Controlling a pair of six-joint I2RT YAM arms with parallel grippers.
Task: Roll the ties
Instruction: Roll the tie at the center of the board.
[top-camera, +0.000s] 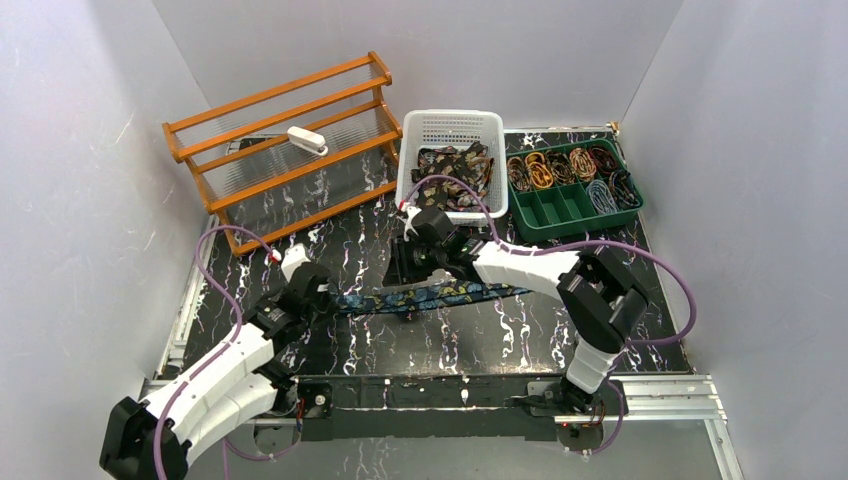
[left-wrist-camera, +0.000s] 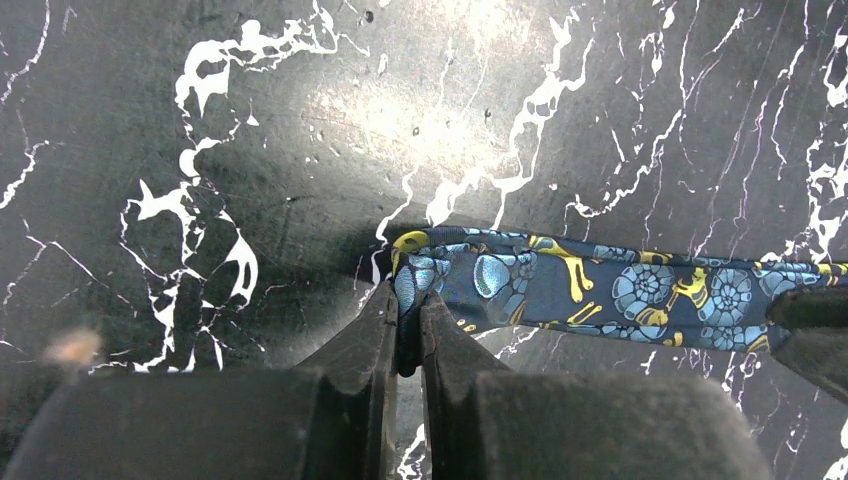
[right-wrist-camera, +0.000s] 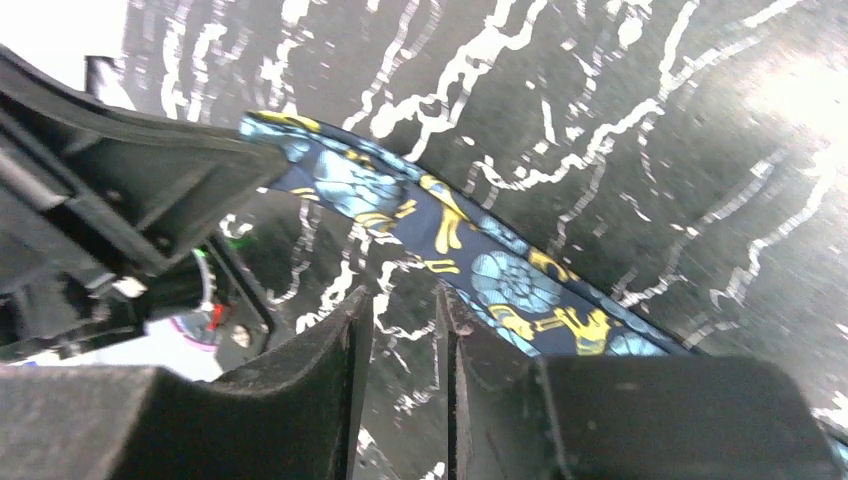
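Observation:
A dark blue tie (top-camera: 450, 293) with teal and gold patterning lies stretched left to right on the black marbled table. My left gripper (top-camera: 325, 298) is at its left end. In the left wrist view that gripper (left-wrist-camera: 408, 310) is shut on the folded tip of the tie (left-wrist-camera: 620, 290), which runs off to the right. My right gripper (top-camera: 405, 285) hangs over the tie a little further along. In the right wrist view its jaws (right-wrist-camera: 405, 305) stand slightly apart with only table between them. The tie (right-wrist-camera: 500, 270) passes just beyond the right finger (right-wrist-camera: 470, 330).
A white basket (top-camera: 452, 116) holding several loose ties (top-camera: 455, 165) stands at the back centre. Right of it is a green tray (top-camera: 560, 208) with rolled ties (top-camera: 560, 165). An orange wooden rack (top-camera: 290, 140) stands at the back left. Purple cables loop from both arms.

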